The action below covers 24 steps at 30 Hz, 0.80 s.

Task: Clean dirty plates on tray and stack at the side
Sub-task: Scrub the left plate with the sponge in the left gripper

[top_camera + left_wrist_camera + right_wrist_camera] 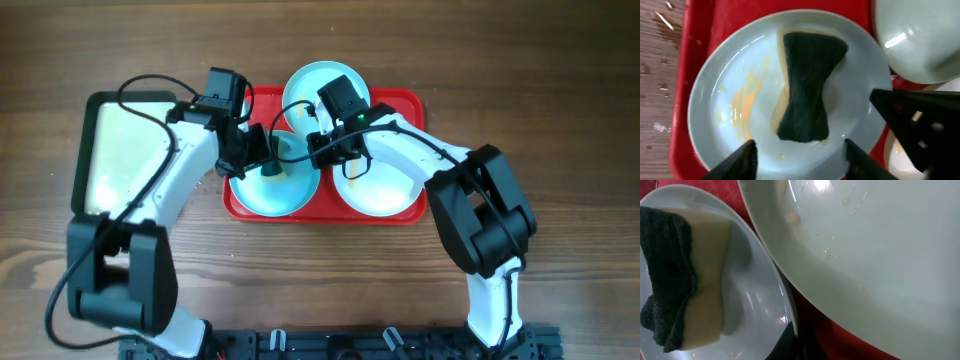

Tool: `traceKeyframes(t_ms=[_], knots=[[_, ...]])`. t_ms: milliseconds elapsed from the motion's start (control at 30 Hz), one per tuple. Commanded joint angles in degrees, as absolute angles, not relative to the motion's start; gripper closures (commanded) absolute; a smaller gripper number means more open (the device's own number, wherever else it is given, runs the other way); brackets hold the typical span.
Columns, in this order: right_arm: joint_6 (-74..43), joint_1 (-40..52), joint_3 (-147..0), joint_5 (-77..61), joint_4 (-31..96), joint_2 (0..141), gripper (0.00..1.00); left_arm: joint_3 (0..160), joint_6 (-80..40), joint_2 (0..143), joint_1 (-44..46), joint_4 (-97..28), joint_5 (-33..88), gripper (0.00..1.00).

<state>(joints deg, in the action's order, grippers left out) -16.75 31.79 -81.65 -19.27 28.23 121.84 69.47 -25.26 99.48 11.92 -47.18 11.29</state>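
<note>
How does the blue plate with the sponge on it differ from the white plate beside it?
The blue plate is light blue; the white plate is white. The blue plate carries a sponge, the white plate none. Orange smears streak the blue plate; the white plate's soiling is too faint to judge. Both are round, shallow, alike in size, and sit on the red tray.
</note>
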Motion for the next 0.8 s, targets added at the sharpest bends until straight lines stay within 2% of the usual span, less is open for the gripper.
traceKeyframes(t_ms=[0, 267, 500, 700, 767], knots=[[-16.6, 32.0, -81.8, -20.2, 28.2, 123.7, 0.95, 69.3, -24.2, 101.7, 11.7, -46.1, 12.8, 0.55], [-16.5, 32.0, -81.8, -20.2, 28.1, 123.7, 0.95, 69.3, -24.4, 105.8, 11.7, -42.6, 12.9, 0.67], [-16.5, 31.9, -81.8, -20.1, 28.1, 123.7, 0.95, 69.3, -24.4, 107.1, 11.8, -38.7, 13.5, 0.73], [-16.5, 31.9, -81.8, -19.9, 28.1, 123.7, 0.95, 69.2, -24.4, 107.4, 12.9, -38.2, 13.4, 0.74], [-16.5, 31.9, -81.8, -19.9, 28.1, 123.7, 0.95, 69.2, -24.4, 108.7, 13.2, -37.9, 13.0, 0.78]])
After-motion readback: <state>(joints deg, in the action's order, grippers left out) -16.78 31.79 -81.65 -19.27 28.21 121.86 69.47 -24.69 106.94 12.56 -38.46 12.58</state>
